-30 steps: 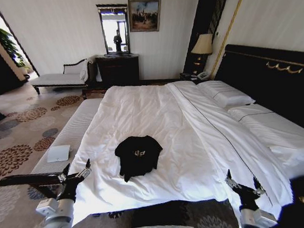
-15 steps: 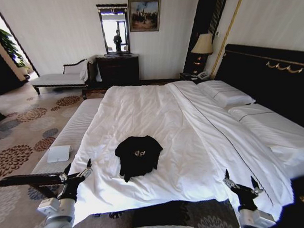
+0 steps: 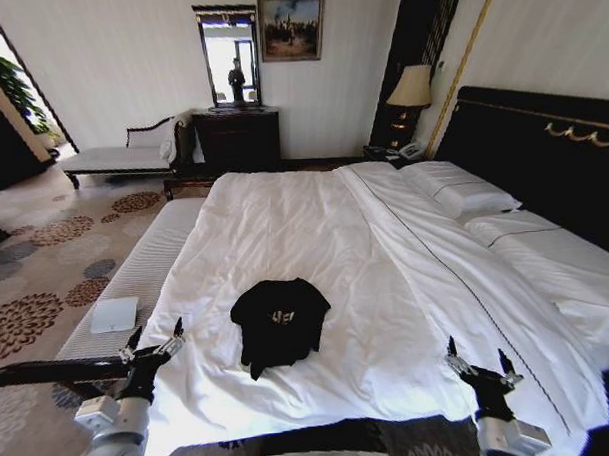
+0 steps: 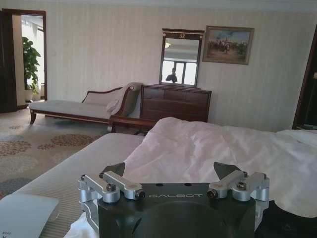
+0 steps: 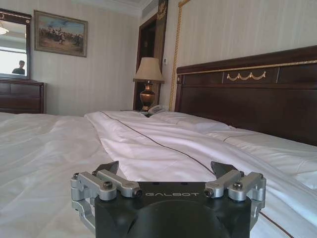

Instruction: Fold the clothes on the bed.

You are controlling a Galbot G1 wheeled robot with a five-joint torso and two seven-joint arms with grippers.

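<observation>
The spread-out black soft-cloth T-shirt lies near the white-sheeted bed's foot edge. Left tool and right tool flank it, both spread open and empty, probably readying reach.

White sheet lies bare all around the black T-shirt; the ribbed bench flanks the bed on its left.
</observation>
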